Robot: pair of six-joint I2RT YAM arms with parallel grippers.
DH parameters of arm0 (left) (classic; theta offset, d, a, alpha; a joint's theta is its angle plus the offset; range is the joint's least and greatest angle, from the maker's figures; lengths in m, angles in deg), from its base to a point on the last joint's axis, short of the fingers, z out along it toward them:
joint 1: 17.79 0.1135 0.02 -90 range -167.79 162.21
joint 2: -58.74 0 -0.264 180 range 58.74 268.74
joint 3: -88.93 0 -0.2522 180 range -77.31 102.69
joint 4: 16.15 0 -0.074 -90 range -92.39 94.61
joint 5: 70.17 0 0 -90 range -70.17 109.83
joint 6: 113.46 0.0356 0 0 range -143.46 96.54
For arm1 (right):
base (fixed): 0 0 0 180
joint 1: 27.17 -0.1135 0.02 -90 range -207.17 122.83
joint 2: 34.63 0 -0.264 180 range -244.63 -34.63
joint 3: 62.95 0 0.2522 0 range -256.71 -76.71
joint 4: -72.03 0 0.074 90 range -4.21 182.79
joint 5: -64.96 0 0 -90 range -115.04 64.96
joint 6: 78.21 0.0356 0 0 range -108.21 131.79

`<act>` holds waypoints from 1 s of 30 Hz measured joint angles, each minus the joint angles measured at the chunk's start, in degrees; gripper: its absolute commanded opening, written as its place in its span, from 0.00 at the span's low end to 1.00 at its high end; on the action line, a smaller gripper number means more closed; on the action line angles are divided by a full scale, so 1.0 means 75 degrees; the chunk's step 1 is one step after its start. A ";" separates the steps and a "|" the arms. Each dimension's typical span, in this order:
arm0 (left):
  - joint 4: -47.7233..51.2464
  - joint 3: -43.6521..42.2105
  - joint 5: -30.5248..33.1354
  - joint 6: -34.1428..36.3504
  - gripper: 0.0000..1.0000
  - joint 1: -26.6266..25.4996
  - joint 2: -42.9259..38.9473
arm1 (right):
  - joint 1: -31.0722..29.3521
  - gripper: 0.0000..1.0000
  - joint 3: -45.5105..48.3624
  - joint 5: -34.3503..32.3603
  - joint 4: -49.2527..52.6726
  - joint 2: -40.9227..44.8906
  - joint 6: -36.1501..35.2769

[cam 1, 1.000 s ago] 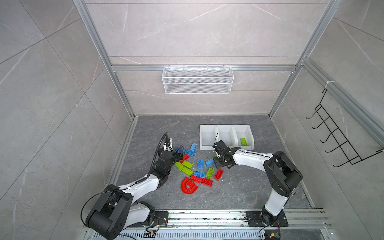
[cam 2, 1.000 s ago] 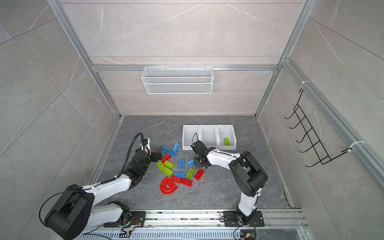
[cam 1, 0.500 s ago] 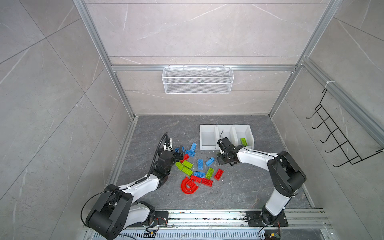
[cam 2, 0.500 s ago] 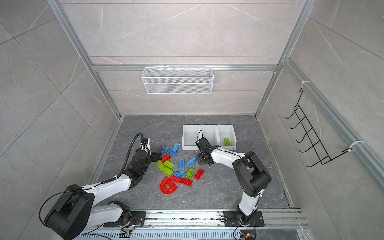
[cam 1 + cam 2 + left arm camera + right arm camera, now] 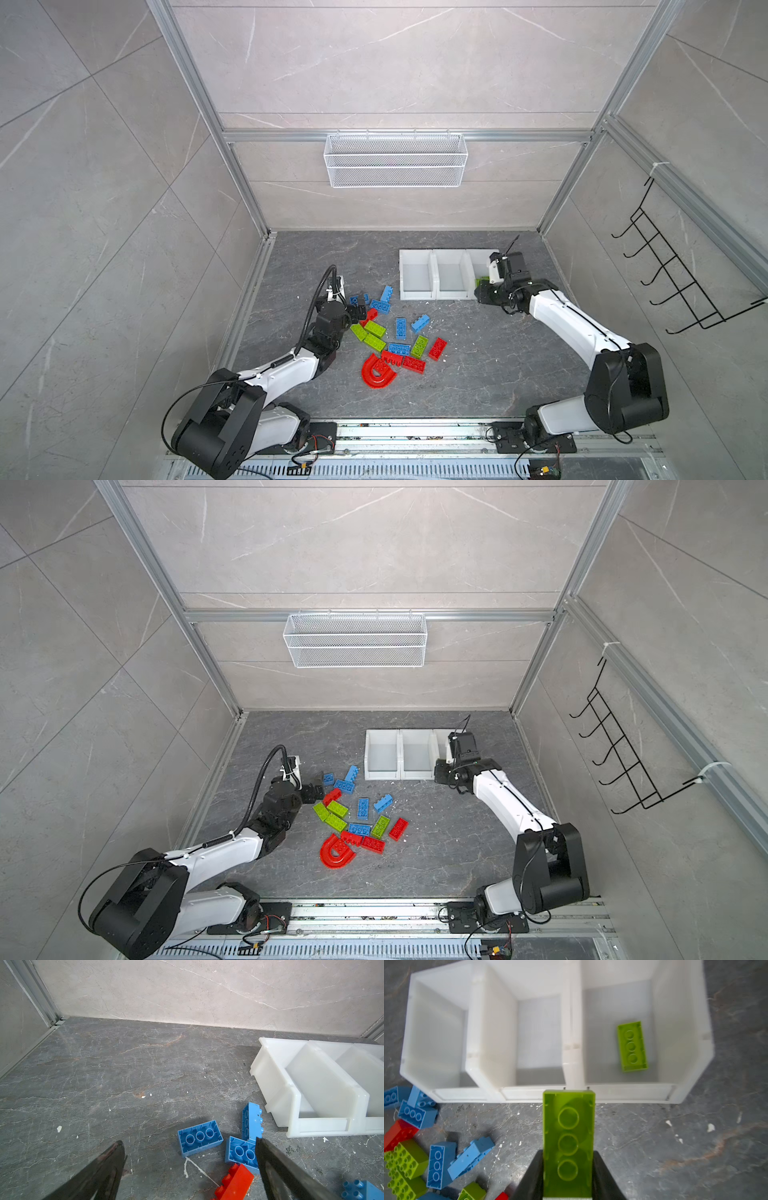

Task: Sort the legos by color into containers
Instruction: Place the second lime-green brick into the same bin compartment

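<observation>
Pinching a lime green brick (image 5: 568, 1126) by its long sides with the right gripper (image 5: 568, 1157), fingers (image 5: 533, 1176) pressed flat against it, hollow underside turned toward the wrist camera. Held above the grey floor (image 5: 654, 1136) just in front of the white bins (image 5: 533, 1093), far end reaching the front rim where the middle bin and the end bin meet. Lying flat inside that end bin, the one nearest the right arm in both top views, a second green brick (image 5: 632, 1046), also hollow side up.

Spread wide and gripping nothing – the left gripper (image 5: 189, 1141), set low over the floor at the left edge of the loose bricks (image 5: 400, 327). Framed between its black fingertips (image 5: 99, 1172) in the wrist view, a blue brick (image 5: 199, 1138) on its back. Just beside that, another blue one touching a third stood on its side, and a red brick (image 5: 234, 1184) close to the fingertip on the bins' side.

Scattered on the floor between the two arms in both top views, blue, green and red pieces reaching from just beside the bins' left end toward the arms' bases. Resting at the near edge of that heap, a red arch (image 5: 376, 372) touching a red brick.
</observation>
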 measured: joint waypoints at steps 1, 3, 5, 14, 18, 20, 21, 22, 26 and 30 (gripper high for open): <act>0.0000 0.0000 -0.0003 -0.0003 1.00 0.0000 0.0000 | 0.0187 0.28 -0.0178 0.0073 0.0058 -0.0073 -0.0012; 0.0000 0.0000 -0.0006 -0.0006 1.00 0.0000 0.0000 | 0.0507 0.28 -0.0542 0.0242 0.0154 -0.0256 -0.0064; 0.0000 0.0000 -0.0012 -0.0006 1.00 0.0000 0.0000 | 0.0804 0.28 -0.0831 0.0373 0.0181 -0.0440 -0.0102; 0.0000 0.0000 -0.0038 -0.0006 1.00 0.0000 -0.0003 | 0.1457 0.27 -0.1236 0.0507 0.0248 -0.1142 -0.0160; 0.0000 0.0000 -0.0038 -0.0006 1.00 0.0000 -0.0003 | 0.1457 0.27 -0.1402 0.0507 0.0256 -0.1498 -0.0204; 0.0000 0.0000 -0.0041 -0.0006 1.00 0.0000 -0.0003 | 0.1457 0.27 -0.1416 0.0510 0.0262 -0.1612 -0.0210; 0.0000 0.0000 -0.0041 -0.0006 1.00 0.0000 -0.0003 | 0.1457 0.27 -0.1422 0.0516 0.0268 -0.1652 -0.0210; 0.0000 0.0000 -0.0041 -0.0006 1.00 0.0000 -0.0003 | 0.1457 0.27 -0.1445 0.0519 0.0274 -0.1696 -0.0207; 0.0000 0.0000 -0.0035 -0.0006 1.00 0.0000 -0.0003 | 0.1457 0.26 -0.1620 0.0659 0.0248 -0.1976 -0.0204; 0.0003 0.0000 -0.0041 -0.0006 1.00 0.0000 -0.0003 | 0.1457 0.26 -0.1722 0.0822 0.0146 -0.2305 -0.0210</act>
